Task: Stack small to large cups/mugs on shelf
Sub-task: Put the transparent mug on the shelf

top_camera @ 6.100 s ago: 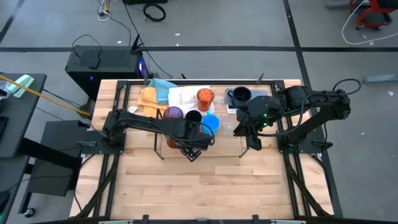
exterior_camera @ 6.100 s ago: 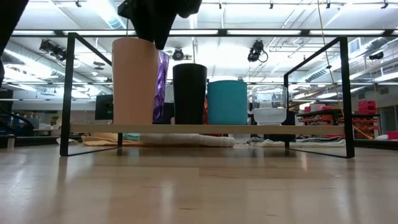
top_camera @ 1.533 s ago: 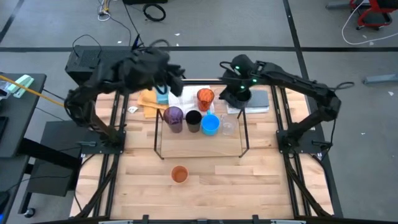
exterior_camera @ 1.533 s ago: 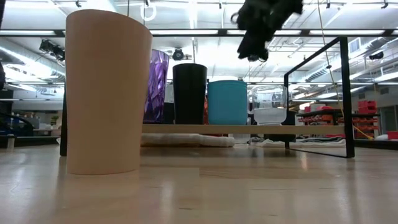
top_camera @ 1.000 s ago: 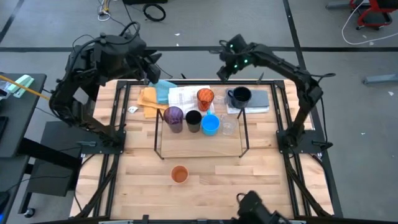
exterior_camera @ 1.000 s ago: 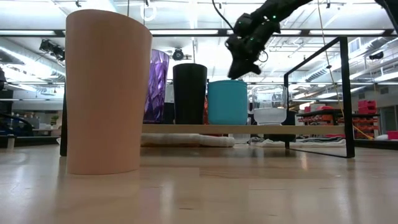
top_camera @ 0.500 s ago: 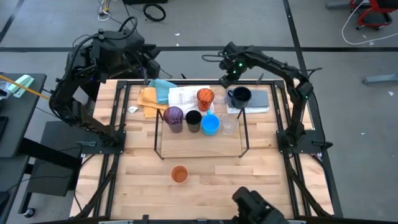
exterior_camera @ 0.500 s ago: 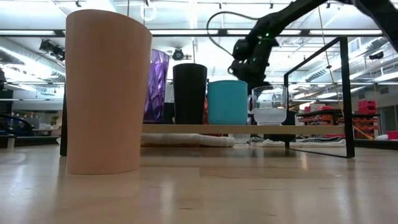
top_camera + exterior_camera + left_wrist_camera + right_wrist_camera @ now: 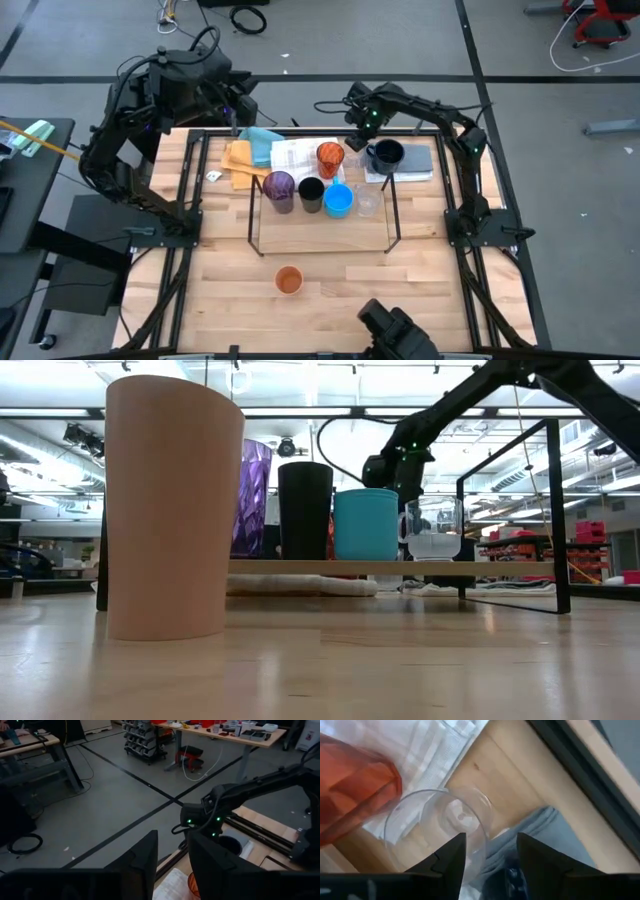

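On the shelf (image 9: 392,228) a purple cup (image 9: 279,187), a black cup (image 9: 311,190), a blue cup (image 9: 339,199) and a clear glass (image 9: 367,203) stand in a row. Behind it stand an orange cup (image 9: 330,157) and a navy mug (image 9: 388,153). Another clear glass (image 9: 437,827) stands between those two. My right gripper (image 9: 490,845) hangs open just above this glass, fingers pointing down, one finger over its rim. A second orange cup (image 9: 289,280) stands alone near the table's front. My left gripper (image 9: 172,850) is nearly shut, raised beyond the far left corner.
Folded cloths, orange (image 9: 238,160), teal (image 9: 262,142), white (image 9: 298,155) and grey (image 9: 415,160), lie along the far edge. A dark shape (image 9: 395,330) shows at the near edge. The wood between the shelf and the near orange cup is bare.
My right gripper has come from over the shelf's right end, down and toward the far side, to just above the clear glass between the far orange cup and the navy mug. The dark shape at the near edge has shifted leftward.
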Action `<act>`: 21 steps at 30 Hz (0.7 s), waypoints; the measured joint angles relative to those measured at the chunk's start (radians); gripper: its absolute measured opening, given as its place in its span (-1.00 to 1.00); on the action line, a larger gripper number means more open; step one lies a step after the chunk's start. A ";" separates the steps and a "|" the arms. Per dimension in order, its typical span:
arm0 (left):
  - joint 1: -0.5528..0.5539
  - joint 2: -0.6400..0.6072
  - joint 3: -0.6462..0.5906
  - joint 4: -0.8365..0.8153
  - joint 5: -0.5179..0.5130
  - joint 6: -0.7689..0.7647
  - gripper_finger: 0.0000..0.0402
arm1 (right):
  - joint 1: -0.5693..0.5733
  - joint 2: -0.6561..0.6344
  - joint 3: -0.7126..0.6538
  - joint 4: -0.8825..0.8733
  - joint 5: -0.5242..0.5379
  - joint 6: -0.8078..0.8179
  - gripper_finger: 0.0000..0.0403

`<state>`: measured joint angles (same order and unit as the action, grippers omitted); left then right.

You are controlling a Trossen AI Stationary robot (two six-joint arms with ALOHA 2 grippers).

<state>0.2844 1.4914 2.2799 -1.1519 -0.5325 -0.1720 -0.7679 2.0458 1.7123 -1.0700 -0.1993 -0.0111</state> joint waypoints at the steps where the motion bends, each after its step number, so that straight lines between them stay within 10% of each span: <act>1: 0.000 0.000 0.000 0.000 0.000 0.000 -0.42 | 0.003 0.006 0.000 0.003 0.000 0.000 -0.11; 12: 0.000 0.000 0.000 0.000 -0.001 0.001 -0.43 | 0.012 0.015 0.000 0.041 0.000 0.012 -0.36; 21: 0.000 0.000 0.000 -0.001 -0.001 0.003 -0.45 | 0.011 0.015 0.000 0.048 0.001 0.008 -0.95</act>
<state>0.2844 1.4918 2.2799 -1.1530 -0.5339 -0.1688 -0.7570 2.0613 1.7119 -1.0223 -0.1982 -0.0032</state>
